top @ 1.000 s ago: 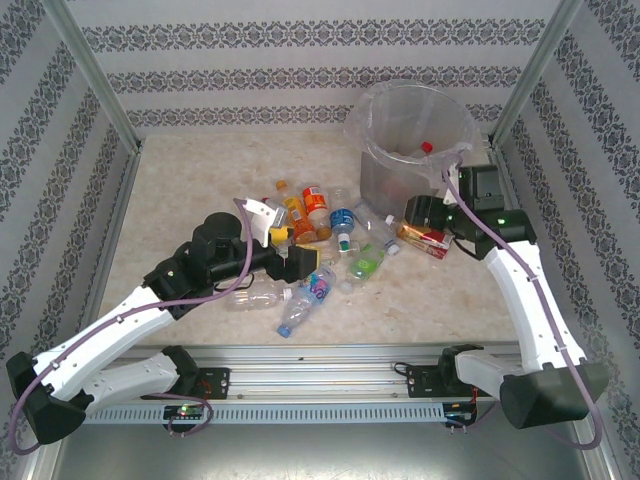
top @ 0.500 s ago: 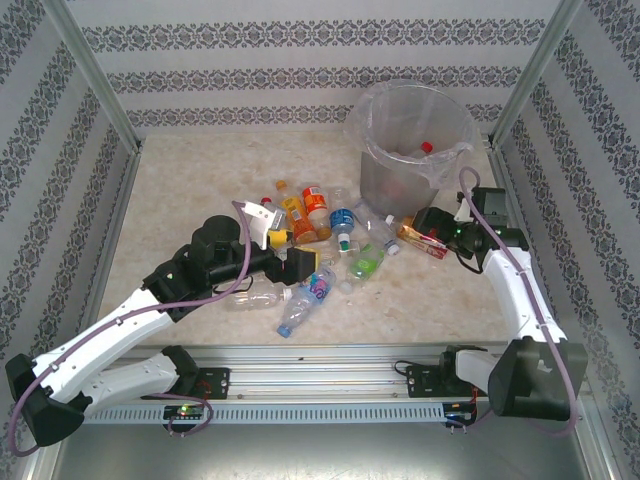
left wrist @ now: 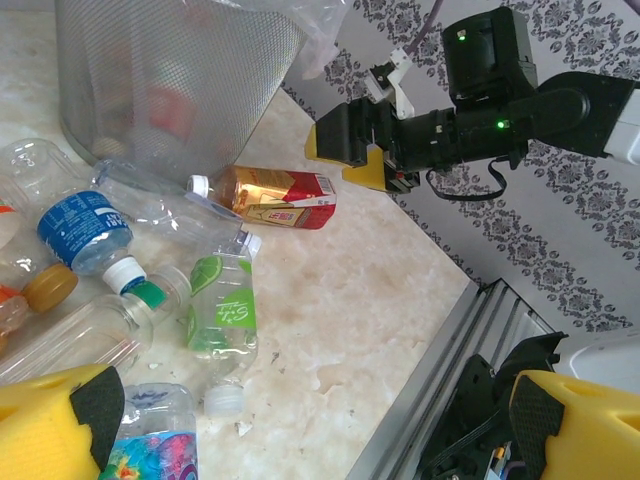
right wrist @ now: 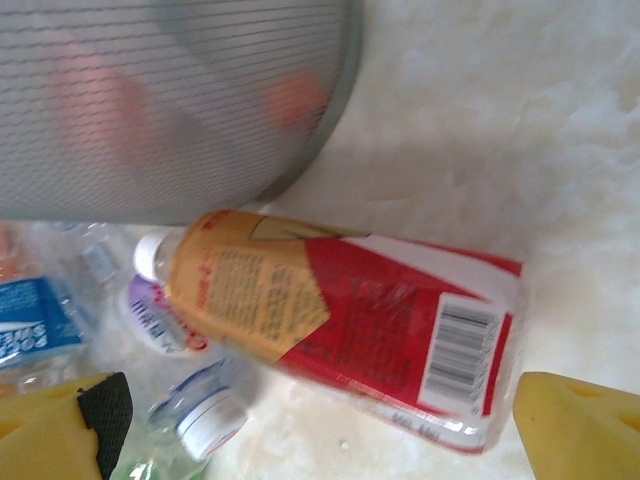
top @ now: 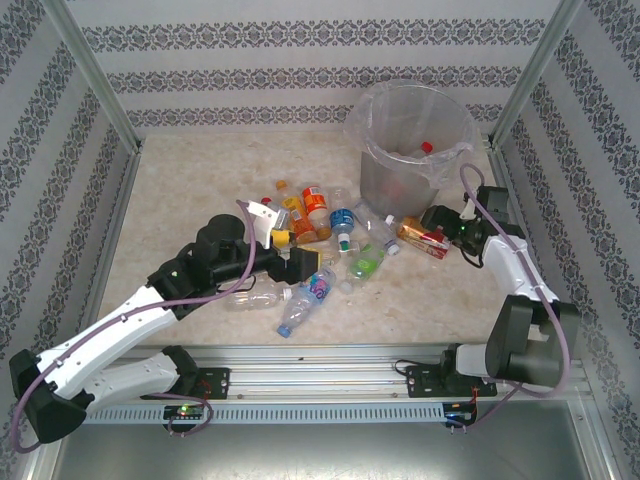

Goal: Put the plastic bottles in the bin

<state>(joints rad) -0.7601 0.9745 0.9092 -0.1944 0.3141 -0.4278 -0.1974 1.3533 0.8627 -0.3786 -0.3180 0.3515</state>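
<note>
Red-label bottle (right wrist: 340,320) w/ barcode (right wrist: 462,345), txt blurred

Pale marbled tabletop (top: 200,190), damask-striped walls (top: 300,75) on three sides, metal rail (top: 320,355) along the near edge

Top view, 12 o'clock = far wall.
- Bin (top: 385,185) stands on table (top: 190,180) at 1 o'clock from table centre. Inner bottle (top: 421,151) lies in it, against its 3 o'clock wall.
- Bottle pile (top: 335,235) lies at table centre, 7 o'clock from bin.
- End bottle (top: 422,238) lies flat at pile's 3 o'clock edge, 6 o'clock from bin's foot.
- Right gripper (top: 438,220) at 2 o'clock from end bottle, just beside it.
- Left gripper (top: 305,262) over pile's 7 o'clock edge.
- Outlying bottle (top: 298,314) lies at 6 o'clock from left gripper.
</note>
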